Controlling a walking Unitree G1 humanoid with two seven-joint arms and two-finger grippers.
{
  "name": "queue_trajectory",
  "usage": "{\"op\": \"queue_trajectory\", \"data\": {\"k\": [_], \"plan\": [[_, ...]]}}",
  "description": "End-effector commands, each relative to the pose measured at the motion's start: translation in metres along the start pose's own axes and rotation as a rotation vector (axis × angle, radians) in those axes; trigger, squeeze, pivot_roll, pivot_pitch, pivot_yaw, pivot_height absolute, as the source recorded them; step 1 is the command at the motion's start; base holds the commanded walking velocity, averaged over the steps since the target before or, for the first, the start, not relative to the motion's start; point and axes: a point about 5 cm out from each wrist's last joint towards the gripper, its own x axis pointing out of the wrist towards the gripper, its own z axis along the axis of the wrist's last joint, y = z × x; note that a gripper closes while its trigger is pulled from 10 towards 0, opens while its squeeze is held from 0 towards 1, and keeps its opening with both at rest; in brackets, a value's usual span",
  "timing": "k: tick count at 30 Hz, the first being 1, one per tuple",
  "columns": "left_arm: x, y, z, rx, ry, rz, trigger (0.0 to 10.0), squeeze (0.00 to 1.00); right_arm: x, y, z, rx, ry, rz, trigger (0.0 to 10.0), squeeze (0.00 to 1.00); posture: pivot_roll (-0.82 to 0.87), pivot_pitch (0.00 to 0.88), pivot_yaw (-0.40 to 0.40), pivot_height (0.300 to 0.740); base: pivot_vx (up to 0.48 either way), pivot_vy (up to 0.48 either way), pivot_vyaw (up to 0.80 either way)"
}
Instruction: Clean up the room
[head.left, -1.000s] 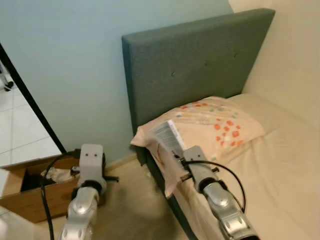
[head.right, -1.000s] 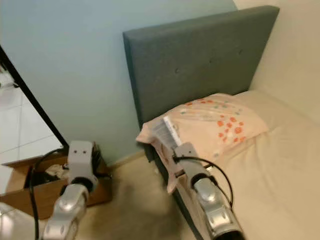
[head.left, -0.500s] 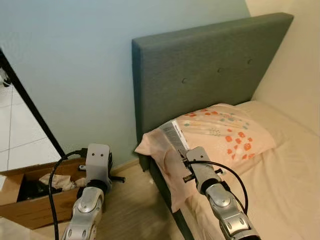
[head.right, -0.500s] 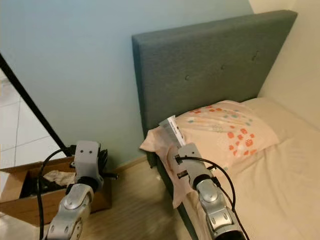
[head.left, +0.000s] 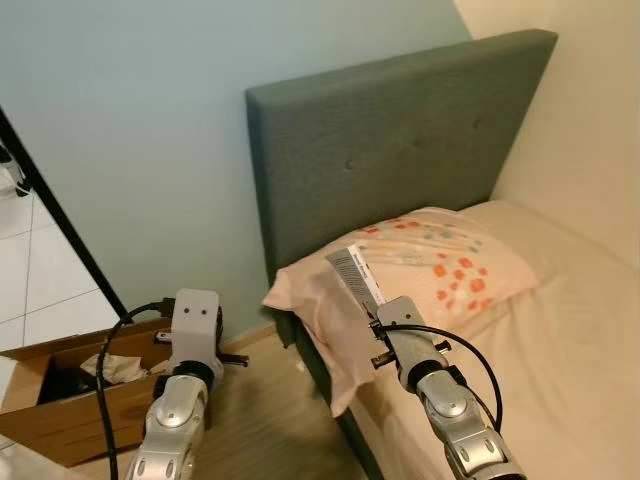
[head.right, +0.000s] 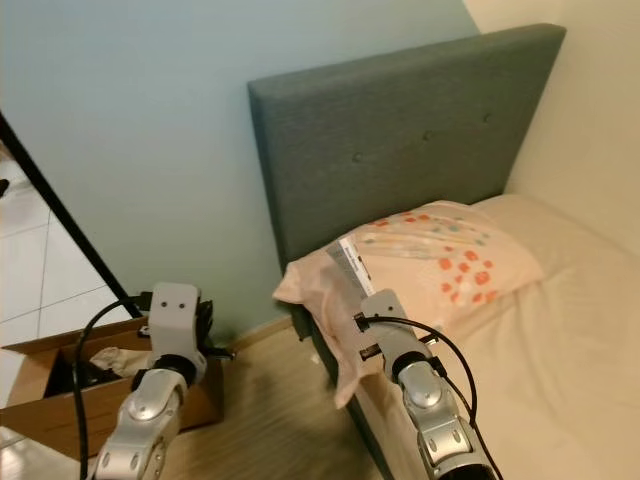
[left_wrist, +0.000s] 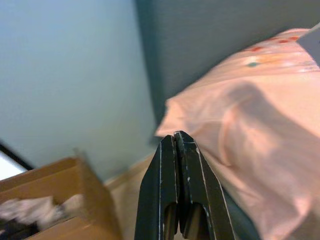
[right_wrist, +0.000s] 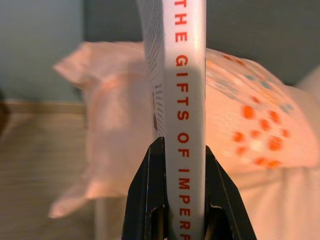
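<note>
My right gripper is shut on a thin white book with red spine lettering. I hold the book upright in front of a peach pillow with orange dots, which lies at the head of the bed. My left gripper is shut with nothing in it, held low beside the bed's corner, over the floor. A brown cardboard box with crumpled stuff inside sits on the floor at the left.
A grey-green upholstered headboard stands against the pale blue wall. The cream mattress runs to the right. A black bar slants down the left side in front of white tiles. Wood floor lies between box and bed.
The camera has swung slightly right, so the bed and headboard sit a little further left in the picture. The book stays in my right gripper; both arms keep their pose.
</note>
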Motion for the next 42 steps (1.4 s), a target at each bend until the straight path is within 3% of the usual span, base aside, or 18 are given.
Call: {"op": "queue_trajectory", "data": {"k": [1, 15, 26, 37, 42], "plan": [[-0.002, 0.003, -0.010, 0.000, 0.048, 0.008, 10.0, 0.00, 0.000, -0.001, 0.005, 0.002, -0.026, -0.010, 10.0, 0.00, -0.08, 0.113, -0.010, 0.727, 0.000, 0.000, 0.00], [-0.008, 0.004, -0.013, 0.118, 0.047, -0.064, 10.0, 0.00, 0.006, -0.009, 0.008, 0.008, -0.019, -0.034, 10.0, 0.00, -0.07, 0.123, -0.011, 0.677, 0.000, 0.000, 0.00], [-0.010, 0.006, -0.014, 0.121, 0.048, -0.075, 10.0, 0.00, 0.004, -0.010, 0.006, 0.001, -0.013, -0.039, 10.0, 0.00, -0.07, 0.125, -0.009, 0.647, 0.000, 0.000, 0.00], [-0.012, -0.001, -0.014, 0.113, 0.047, -0.109, 10.0, 0.00, 0.002, -0.010, 0.003, -0.006, -0.007, -0.036, 10.0, 0.00, -0.07, 0.130, -0.006, 0.593, 0.000, 0.000, 0.00], [-0.012, -0.004, -0.013, 0.105, 0.045, -0.126, 10.0, 0.00, 0.001, -0.012, 0.004, -0.018, -0.013, -0.043, 10.0, 0.00, -0.07, 0.133, -0.002, 0.593, 0.000, 0.000, 0.00]]}}
